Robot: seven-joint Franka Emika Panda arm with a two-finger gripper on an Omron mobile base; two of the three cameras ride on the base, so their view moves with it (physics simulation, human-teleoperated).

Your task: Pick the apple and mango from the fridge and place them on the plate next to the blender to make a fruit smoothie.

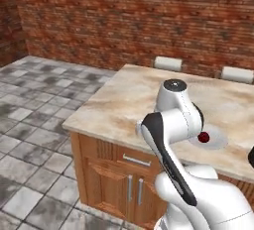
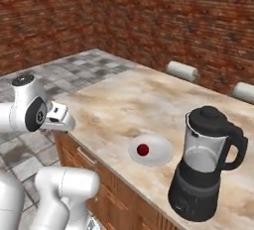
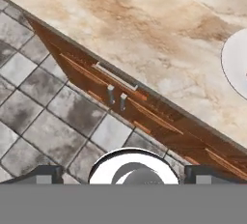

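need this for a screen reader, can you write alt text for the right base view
A small red apple lies on a round white plate on a marble-look counter, beside a black-based blender. The white robot arm is at the left, off the counter's edge.

— Marbled beige desk [image 2: 114, 100] on wooden cabinets, over a grey tiled floor [image 1: 34, 125].
— Directly on it?
— White plate [image 2: 161, 149] near the front edge, with a red apple [image 2: 143, 149] on its left part. Blender [image 2: 203, 164] just beside the plate, to the right, upright, black lid on.
— Seen from the other side?
— Same plate [image 1: 216, 140] and apple [image 1: 203, 137], partly behind the arm. From the hand camera, just the plate's rim [image 3: 234, 61] at the right edge.
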